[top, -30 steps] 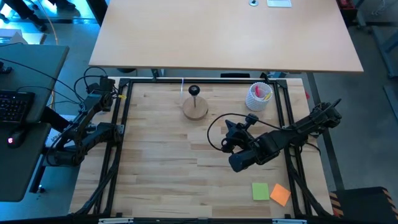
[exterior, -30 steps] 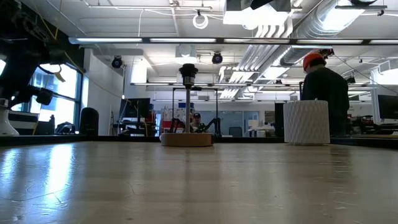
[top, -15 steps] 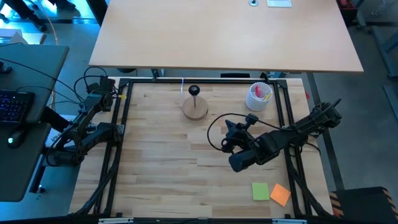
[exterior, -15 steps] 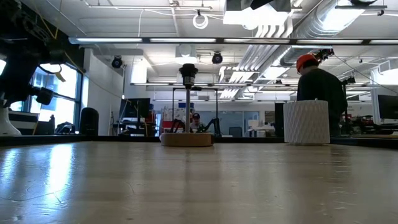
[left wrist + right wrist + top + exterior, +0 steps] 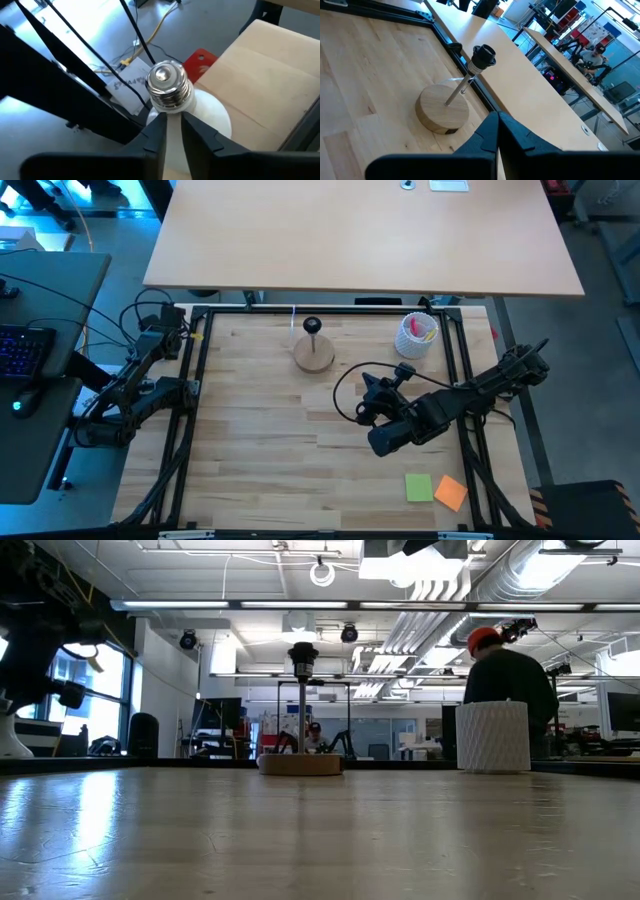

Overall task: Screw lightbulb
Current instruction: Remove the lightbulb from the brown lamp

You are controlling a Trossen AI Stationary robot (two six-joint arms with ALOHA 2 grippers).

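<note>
The white lightbulb (image 5: 172,100) shows only in the left wrist view, its silver screw base (image 5: 167,85) pointing up toward the camera. My left gripper (image 5: 172,120) is nearly shut in front of it, outside the table's far left corner (image 5: 170,322). The round wooden stand (image 5: 313,352) with its black socket (image 5: 313,326) stands on its flat base at the table's far middle; it also shows in the right wrist view (image 5: 442,107). My right gripper (image 5: 372,396) hovers right of the table's middle, shut and empty (image 5: 497,120), pointing toward the stand. My left gripper's two fingers are in front of the bulb's white globe (image 5: 212,112), not holding it. The screw base sticks up, not in line with the fingertips. The bulb stands base up beside the table frame.
A white ribbed cup (image 5: 416,335) with coloured contents stands at the far right. Green (image 5: 418,487) and orange (image 5: 451,493) sticky notes lie near the front right. A black frame (image 5: 200,380) edges the table. A person in an orange helmet (image 5: 510,670) is in the room behind.
Both arms have kept still. The person in the room behind has moved a little toward the picture's left in the low view.
</note>
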